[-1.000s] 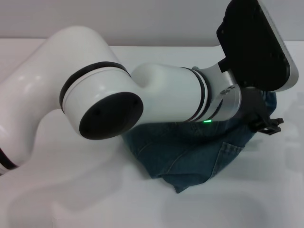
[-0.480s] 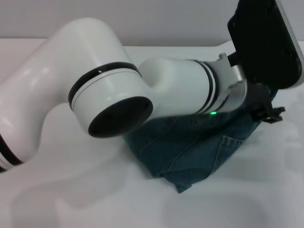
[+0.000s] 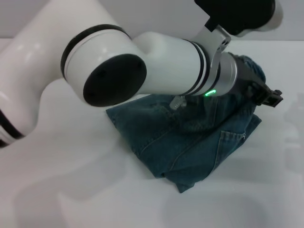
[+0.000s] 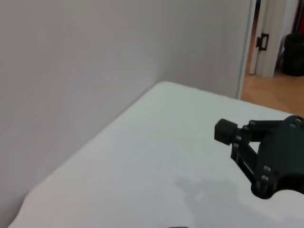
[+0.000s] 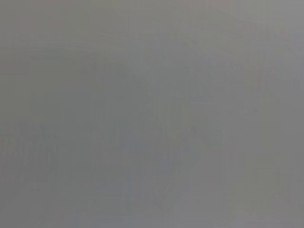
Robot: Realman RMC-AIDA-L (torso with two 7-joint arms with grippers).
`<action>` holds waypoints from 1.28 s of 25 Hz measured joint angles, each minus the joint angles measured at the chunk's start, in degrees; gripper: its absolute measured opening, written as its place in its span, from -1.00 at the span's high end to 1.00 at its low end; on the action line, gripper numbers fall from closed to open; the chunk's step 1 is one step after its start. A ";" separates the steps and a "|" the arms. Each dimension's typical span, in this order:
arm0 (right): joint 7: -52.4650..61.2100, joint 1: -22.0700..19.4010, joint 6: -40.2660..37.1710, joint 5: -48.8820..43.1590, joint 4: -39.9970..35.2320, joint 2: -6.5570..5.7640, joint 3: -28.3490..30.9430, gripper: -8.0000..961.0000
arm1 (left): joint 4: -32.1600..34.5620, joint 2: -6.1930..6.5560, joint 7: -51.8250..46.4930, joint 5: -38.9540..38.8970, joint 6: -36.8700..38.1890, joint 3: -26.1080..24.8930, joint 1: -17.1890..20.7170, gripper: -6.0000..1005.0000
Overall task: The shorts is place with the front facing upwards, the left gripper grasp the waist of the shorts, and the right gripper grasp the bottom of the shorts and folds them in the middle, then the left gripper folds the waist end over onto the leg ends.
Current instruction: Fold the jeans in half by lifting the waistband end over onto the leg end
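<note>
The shorts (image 3: 190, 142) lie folded into a blue-green denim bundle on the white table (image 3: 71, 190), with a pocket seam showing on the right part. My left arm reaches across over them, its green light (image 3: 209, 92) lit at the wrist. The black left gripper (image 3: 270, 96) hangs just past the bundle's right edge, above the table. In the left wrist view a black gripper (image 4: 224, 131) stands over bare table, with no denim in it. The waist end and leg ends cannot be told apart in the bundle. The right gripper is out of view.
A black and white part of the left arm (image 3: 237, 14) hangs at the top of the head view, above the shorts. The left wrist view shows a grey wall (image 4: 71, 71) along the table's edge and a doorway (image 4: 275, 42). The right wrist view is plain grey.
The left arm has turned its gripper a little beside the bundle's right edge. More of the shorts' far-left part now shows. The left arm's black part has risen toward the top.
</note>
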 joint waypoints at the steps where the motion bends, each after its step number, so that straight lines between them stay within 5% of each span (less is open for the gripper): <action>1: 0.00 0.02 0.00 0.00 0.01 0.00 -0.02 0.99 | 0.23 0.00 -0.03 -0.21 0.33 0.07 -0.01 -0.70; 13: 0.00 -0.01 0.00 0.01 -0.16 0.00 -0.01 0.99 | -0.38 -0.18 0.74 8.41 10.95 6.64 2.62 -0.69; 20: 0.00 -1.04 -1.64 -1.95 -0.30 0.00 0.44 0.99 | -3.02 -0.18 0.40 9.46 1.66 5.62 0.21 -0.68; 32: 0.54 -6.21 -20.74 -2.22 -3.88 0.21 3.38 0.99 | -1.25 0.04 0.70 2.83 5.11 4.85 3.61 -0.67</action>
